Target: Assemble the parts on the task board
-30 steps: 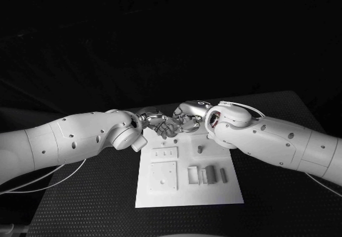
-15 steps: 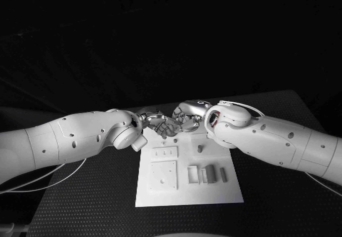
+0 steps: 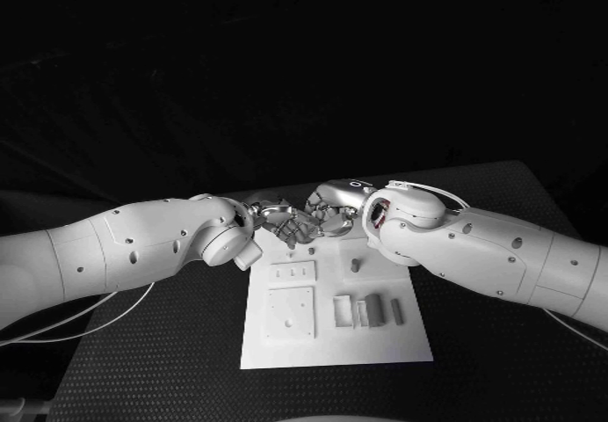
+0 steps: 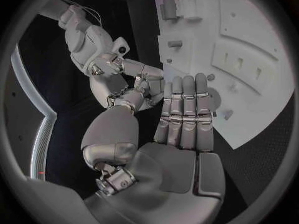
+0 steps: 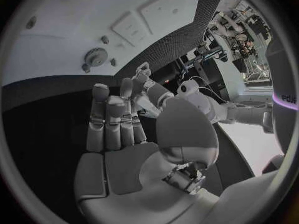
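Observation:
The white task board [image 3: 336, 345] lies in the middle of the black table. My left hand [image 3: 281, 223] and right hand [image 3: 333, 211] meet fingertip to fingertip over its far edge. In the left wrist view the left hand [image 4: 184, 114] has its fingers bent and side by side above the board [image 4: 249, 35], and the right hand [image 4: 121, 72] reaches to its thumb. The right hand [image 5: 115, 119] is likewise curled, its palm bare. I see no part between any fingers. A small gear [image 5: 94, 57] lies on the board [image 5: 56, 35]. Grey pieces [image 3: 367, 309] stand near the board's right side.
Two raised square plates [image 3: 290, 312] [image 3: 294, 273] with slots sit on the board's left half. A small peg [image 3: 356, 263] stands right of them. Black table [image 3: 140, 360] stretches on both sides of the board, and both white forearms slant in over its far half.

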Action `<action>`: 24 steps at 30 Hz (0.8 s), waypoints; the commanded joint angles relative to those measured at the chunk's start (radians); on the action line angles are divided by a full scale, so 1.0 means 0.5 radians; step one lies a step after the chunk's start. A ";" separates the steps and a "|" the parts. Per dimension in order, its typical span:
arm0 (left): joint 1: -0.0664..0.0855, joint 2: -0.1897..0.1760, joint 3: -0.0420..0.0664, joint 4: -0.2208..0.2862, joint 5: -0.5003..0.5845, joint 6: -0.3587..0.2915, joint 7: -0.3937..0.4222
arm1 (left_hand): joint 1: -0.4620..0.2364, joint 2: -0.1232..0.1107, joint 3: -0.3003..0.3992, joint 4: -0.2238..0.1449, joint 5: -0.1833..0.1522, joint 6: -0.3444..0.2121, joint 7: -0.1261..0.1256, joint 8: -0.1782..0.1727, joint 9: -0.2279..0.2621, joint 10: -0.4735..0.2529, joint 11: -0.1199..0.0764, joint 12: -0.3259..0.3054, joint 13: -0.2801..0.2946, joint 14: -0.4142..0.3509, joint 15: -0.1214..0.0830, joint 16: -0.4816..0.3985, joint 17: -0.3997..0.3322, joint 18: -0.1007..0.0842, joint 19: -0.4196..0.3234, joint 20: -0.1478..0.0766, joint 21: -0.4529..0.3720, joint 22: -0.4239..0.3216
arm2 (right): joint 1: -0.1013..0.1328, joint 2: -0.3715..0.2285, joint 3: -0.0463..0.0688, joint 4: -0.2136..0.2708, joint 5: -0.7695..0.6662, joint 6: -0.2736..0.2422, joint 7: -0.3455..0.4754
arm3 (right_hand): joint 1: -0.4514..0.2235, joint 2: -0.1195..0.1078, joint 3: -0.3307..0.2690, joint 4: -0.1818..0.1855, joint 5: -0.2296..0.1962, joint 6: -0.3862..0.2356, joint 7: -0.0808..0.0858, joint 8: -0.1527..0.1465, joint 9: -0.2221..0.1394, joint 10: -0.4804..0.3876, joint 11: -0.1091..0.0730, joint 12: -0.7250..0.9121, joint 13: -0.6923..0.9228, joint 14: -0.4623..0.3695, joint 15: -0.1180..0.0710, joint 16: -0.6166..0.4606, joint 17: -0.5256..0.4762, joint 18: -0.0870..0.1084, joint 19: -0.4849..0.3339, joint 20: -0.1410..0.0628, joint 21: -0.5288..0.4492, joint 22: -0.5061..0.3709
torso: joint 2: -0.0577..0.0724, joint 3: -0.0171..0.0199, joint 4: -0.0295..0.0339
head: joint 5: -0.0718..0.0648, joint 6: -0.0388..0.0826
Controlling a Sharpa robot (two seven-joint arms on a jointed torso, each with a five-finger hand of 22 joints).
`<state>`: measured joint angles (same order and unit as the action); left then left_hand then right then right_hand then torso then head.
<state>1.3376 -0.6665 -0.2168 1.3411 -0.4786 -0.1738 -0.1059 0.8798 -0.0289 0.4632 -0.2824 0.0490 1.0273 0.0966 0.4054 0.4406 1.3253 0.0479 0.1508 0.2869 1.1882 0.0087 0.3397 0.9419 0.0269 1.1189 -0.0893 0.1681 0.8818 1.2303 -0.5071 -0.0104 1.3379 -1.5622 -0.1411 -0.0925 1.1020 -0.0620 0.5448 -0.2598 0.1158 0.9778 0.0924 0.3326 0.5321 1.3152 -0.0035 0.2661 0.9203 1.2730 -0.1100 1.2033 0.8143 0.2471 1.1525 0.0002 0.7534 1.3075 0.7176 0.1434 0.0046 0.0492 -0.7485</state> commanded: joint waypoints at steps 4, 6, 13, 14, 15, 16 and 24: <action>0.003 0.009 0.004 0.000 0.020 0.010 0.009 | 0.046 0.015 0.060 0.001 0.002 0.014 0.003 -0.010 0.004 0.011 0.000 -0.015 0.006 0.017 0.000 -0.021 0.007 0.019 0.017 0.001 0.011 0.010 | -0.006 0.008 0.000 0.012 -0.014 0.032 0.030 | -0.008 0.003 0.011 -0.006 0.006 0.037 0.021 0.005 0.023 0.014 -0.006 -0.009 0.003 0.000 -0.011 0.000 0.003 0.029 0.006 -0.002 0.010 0.042 | 0.002 0.0007 -0.003 | 0.002 0.004; 0.003 0.008 0.004 0.000 0.027 0.012 0.006 | 0.053 0.021 0.079 0.003 0.003 0.014 0.003 -0.012 0.004 0.011 0.001 -0.017 0.007 0.018 0.001 -0.025 0.009 0.018 0.015 0.001 0.010 0.013 | -0.006 0.009 0.000 0.010 -0.014 0.033 0.029 | -0.008 0.003 0.011 -0.007 0.006 0.037 0.021 0.005 0.023 0.014 -0.006 -0.010 0.003 0.000 -0.011 0.000 0.003 0.029 0.006 -0.002 0.010 0.042 | 0.001 0.0009 -0.002 | 0.001 0.001; 0.003 0.001 0.004 0.008 0.055 0.024 0.005 | 0.074 0.042 0.203 0.010 0.087 0.012 0.009 -0.033 0.000 0.004 0.007 -0.036 0.017 0.019 0.007 -0.056 0.015 0.010 0.002 0.004 0.003 0.032 | -0.010 0.014 0.000 -0.008 -0.015 0.036 0.028 | -0.007 0.005 0.013 -0.009 0.006 0.038 0.021 0.005 0.024 0.015 -0.006 -0.011 0.004 0.000 -0.011 0.000 0.003 0.029 0.006 -0.002 0.010 0.042 | 0.002 -0.0010 0.001 | -0.003 -0.004; 0.003 0.000 0.004 0.006 0.058 0.028 0.004 | 0.074 0.042 0.221 0.009 0.114 0.012 0.010 -0.035 0.000 0.004 0.008 -0.040 0.018 0.020 0.008 -0.061 0.017 0.010 0.001 0.005 0.003 0.037 | -0.010 0.014 0.000 -0.009 -0.015 0.035 0.028 | -0.007 0.005 0.013 -0.009 0.006 0.038 0.021 0.005 0.024 0.015 -0.006 -0.012 0.004 0.000 -0.011 0.000 0.003 0.029 0.006 -0.002 0.010 0.042 | 0.002 -0.0010 0.001 | -0.003 -0.004; 0.003 -0.002 0.004 0.004 0.067 0.025 0.006 | 0.079 0.051 0.259 0.002 0.214 0.012 0.011 -0.039 0.002 0.004 0.010 -0.045 0.023 0.022 0.010 -0.071 0.022 0.009 -0.002 0.007 0.002 0.047 | -0.010 0.014 0.000 -0.011 -0.015 0.034 0.027 | -0.008 0.005 0.013 -0.009 0.006 0.038 0.021 0.004 0.024 0.015 -0.006 -0.012 0.005 0.000 -0.011 0.000 0.003 0.029 0.006 -0.002 0.010 0.042 | 0.001 -0.0009 0.000 | -0.001 -0.002; 0.003 -0.003 0.004 0.002 0.074 0.024 0.007 | 0.088 0.054 0.277 -0.002 0.228 0.011 0.010 -0.040 0.003 0.004 0.010 -0.047 0.025 0.023 0.009 -0.074 0.024 0.009 -0.003 0.007 0.002 0.050 | -0.010 0.014 0.000 -0.012 -0.016 0.034 0.027 | -0.008 0.005 0.013 -0.009 0.006 0.038 0.021 0.004 0.024 0.016 -0.006 -0.012 0.005 0.000 -0.011 0.000 0.003 0.029 0.006 -0.002 0.010 0.042 | 0.001 -0.0014 0.000 | -0.001 -0.001; 0.003 -0.007 0.004 0.008 0.120 0.037 -0.002 | 0.083 0.054 0.344 0.002 0.338 -0.007 0.021 -0.052 0.010 -0.008 0.018 -0.066 0.034 0.017 0.017 -0.102 0.036 0.005 -0.018 0.014 -0.005 0.073 | -0.012 0.021 0.000 -0.015 -0.016 0.035 0.028 | -0.008 0.005 0.013 -0.010 0.006 0.038 0.021 0.004 0.025 0.016 -0.006 -0.014 0.006 0.000 -0.011 0.000 0.004 0.029 0.005 -0.003 0.010 0.041 | 0.000 0.0011 0.000 | 0.001 -0.001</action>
<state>1.3381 -0.6707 -0.2158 1.3442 -0.4436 -0.1619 -0.1076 0.9238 -0.0002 0.6302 -0.2835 0.2146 1.0253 0.1020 0.3823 0.4462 1.3212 0.0522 0.1228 0.3023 1.1951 0.0158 0.2938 0.9588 0.0155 1.1133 -0.0838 0.1681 0.9180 1.2253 -0.5017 -0.0107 1.3240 -1.5671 -0.1362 -0.1016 1.1019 -0.0624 0.5457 -0.2644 0.1161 0.9800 0.0905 0.3275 0.5337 1.3188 -0.0072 0.2646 0.9218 1.2741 -0.1066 1.2033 0.8151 0.2485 1.1523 0.0004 0.7534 1.3074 0.7177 0.1431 0.0047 0.0491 -0.7491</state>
